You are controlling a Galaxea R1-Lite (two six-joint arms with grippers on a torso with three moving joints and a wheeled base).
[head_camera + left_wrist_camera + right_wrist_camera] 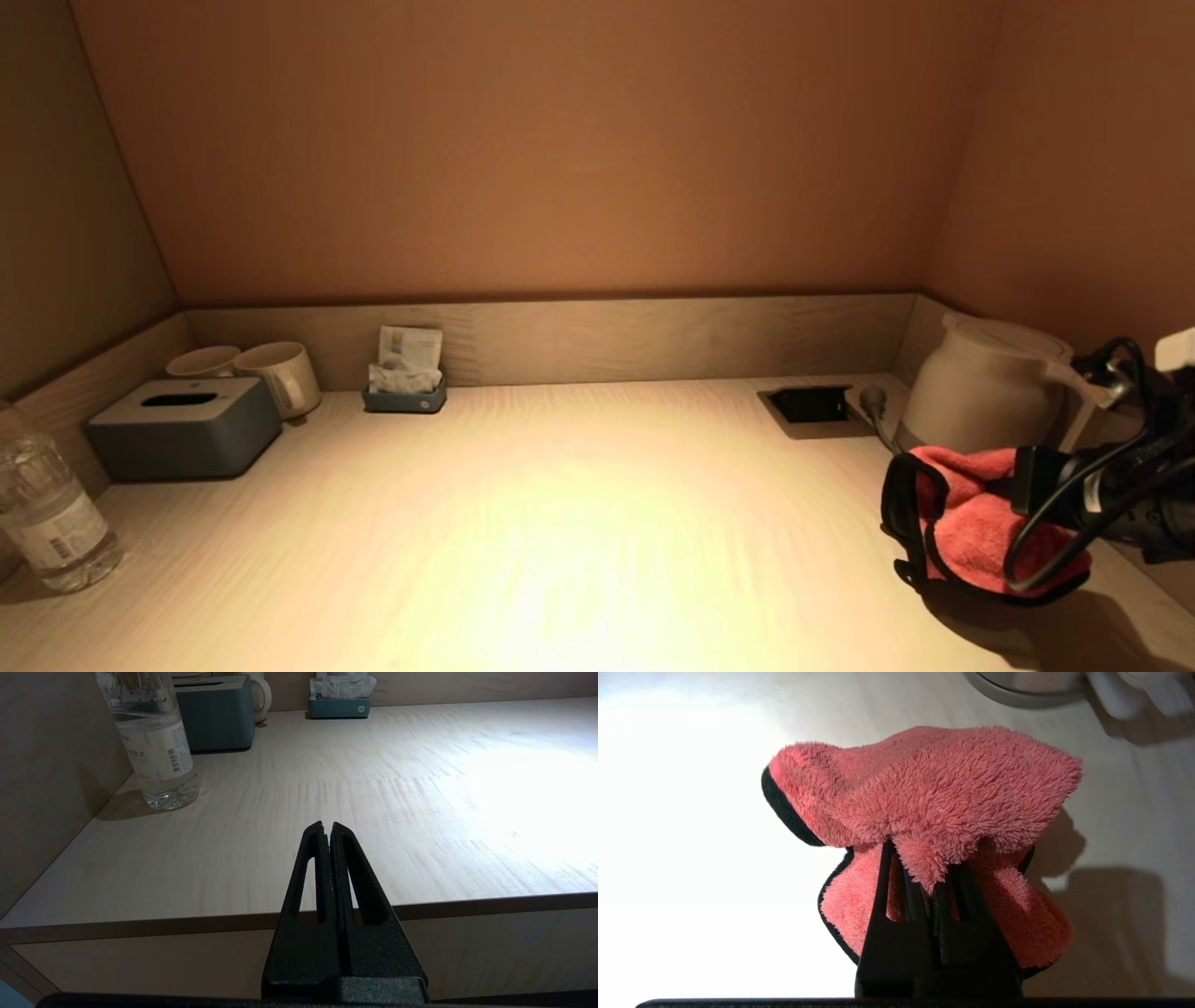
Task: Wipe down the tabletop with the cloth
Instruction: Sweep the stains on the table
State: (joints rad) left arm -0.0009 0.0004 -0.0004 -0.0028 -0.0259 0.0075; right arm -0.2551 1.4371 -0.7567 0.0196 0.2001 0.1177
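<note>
Cloth (971, 532) in pink plush with a black hem hung bunched from our right gripper (924, 877), whose fingers (882, 891) were pinched tight on a fold of it. We held it at the right side of the table (560, 523), just in front of the white kettle (990, 392), and its shadow fell on the wood beneath; whether its lower edge touched the surface we could not tell. Black cables looped over the right arm beside the cloth. Our left gripper (327, 828) sat at the near edge of the table on the left, its fingers pressed together on nothing. Near it, against the left wall, stood a water bottle (47, 504). Farther back we saw a grey tissue box (182, 425), two pale cups (280, 373) behind it, and a small holder of sachets (406, 383) against the back panel. A recessed socket (812, 406) lay in the tabletop just left of the kettle, with a plug (873, 401) beside it.
</note>
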